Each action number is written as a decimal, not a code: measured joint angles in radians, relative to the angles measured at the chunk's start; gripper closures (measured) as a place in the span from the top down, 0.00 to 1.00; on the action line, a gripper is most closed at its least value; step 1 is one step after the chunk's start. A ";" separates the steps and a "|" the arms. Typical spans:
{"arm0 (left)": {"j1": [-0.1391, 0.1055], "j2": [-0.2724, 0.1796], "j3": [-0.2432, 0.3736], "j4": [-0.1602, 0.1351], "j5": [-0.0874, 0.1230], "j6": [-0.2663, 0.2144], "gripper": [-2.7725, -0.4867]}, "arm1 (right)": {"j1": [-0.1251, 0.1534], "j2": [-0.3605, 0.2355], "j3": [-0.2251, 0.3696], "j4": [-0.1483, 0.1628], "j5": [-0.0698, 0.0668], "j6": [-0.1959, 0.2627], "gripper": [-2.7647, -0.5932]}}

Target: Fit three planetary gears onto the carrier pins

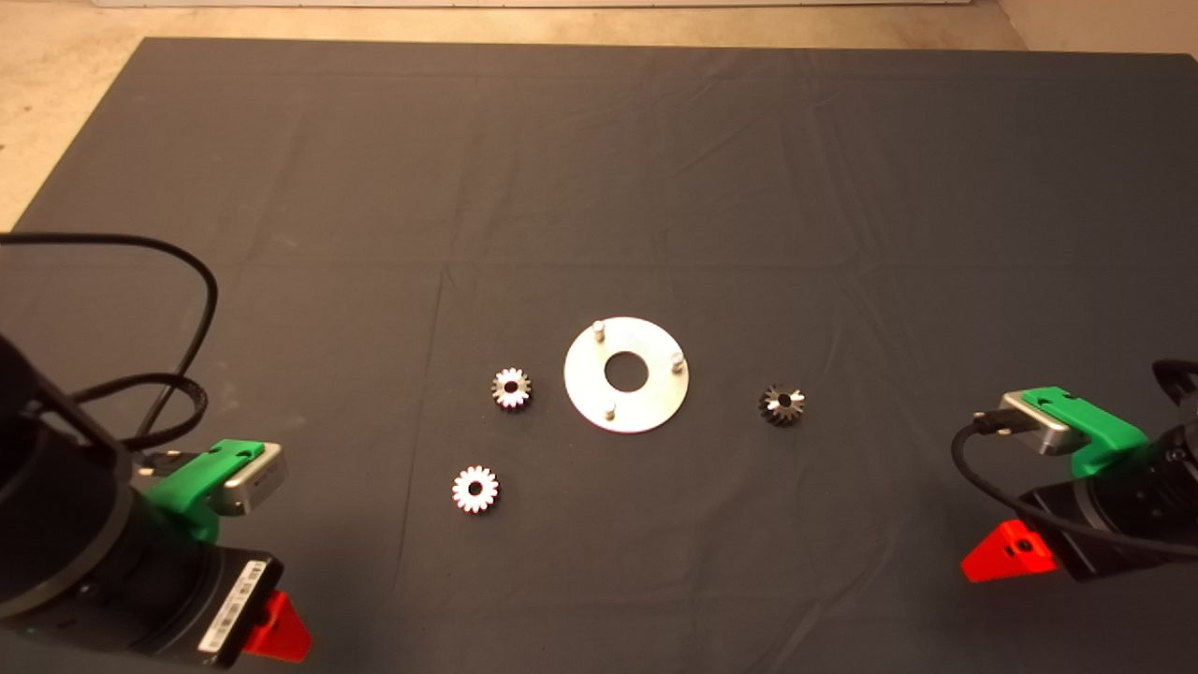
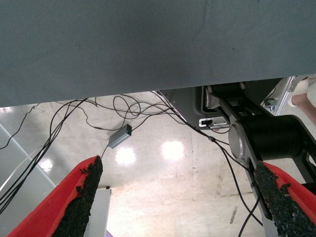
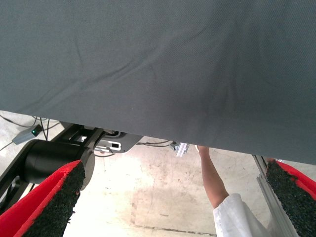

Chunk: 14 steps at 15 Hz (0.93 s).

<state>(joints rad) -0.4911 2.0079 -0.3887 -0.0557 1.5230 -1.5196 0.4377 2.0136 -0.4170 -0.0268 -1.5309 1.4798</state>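
Head view: flat round silver disc [image 1: 626,374] mid-mat [image 1: 599,168], three stubby carrier pins [image 1: 599,329] up, all bare. Two toothed planetary gears [image 1: 511,388] lie left of it, one right. Left gripper [image 1: 271,632] and right gripper [image 1: 1006,552] sit low at the corners.

Wrist views: both sets of gritty-padded fingers [image 2: 86,190] spread wide, holding nothing; a person's arm [image 3: 215,180] shows below the right.

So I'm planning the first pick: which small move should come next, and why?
Probably swing the open left gripper toward the nearest small shiny toothed gear: all three short silvery pins on the flat round silver disc stand bare, and both arms wait at the mat's edges.
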 joint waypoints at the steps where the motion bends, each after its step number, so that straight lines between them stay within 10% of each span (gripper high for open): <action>1: 0.000 0.000 0.000 0.000 0.000 0.000 0.75 | 0.000 0.000 0.000 0.000 0.000 0.000 0.99; 6: 0.000 0.003 0.000 0.026 0.000 0.014 0.75 | 0.000 -0.002 0.000 0.000 0.000 0.000 0.99; 10: 0.000 0.084 -0.130 0.188 -0.009 0.129 0.75 | 0.000 -0.002 0.000 0.000 0.000 0.000 0.99; 14: 0.000 0.230 -0.265 0.314 -0.122 0.147 0.75 | 0.000 -0.002 0.000 0.000 0.001 0.000 0.99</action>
<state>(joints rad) -0.4911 2.2377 -0.6541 0.2581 1.4005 -1.3726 0.4377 2.0119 -0.4170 -0.0268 -1.5302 1.4794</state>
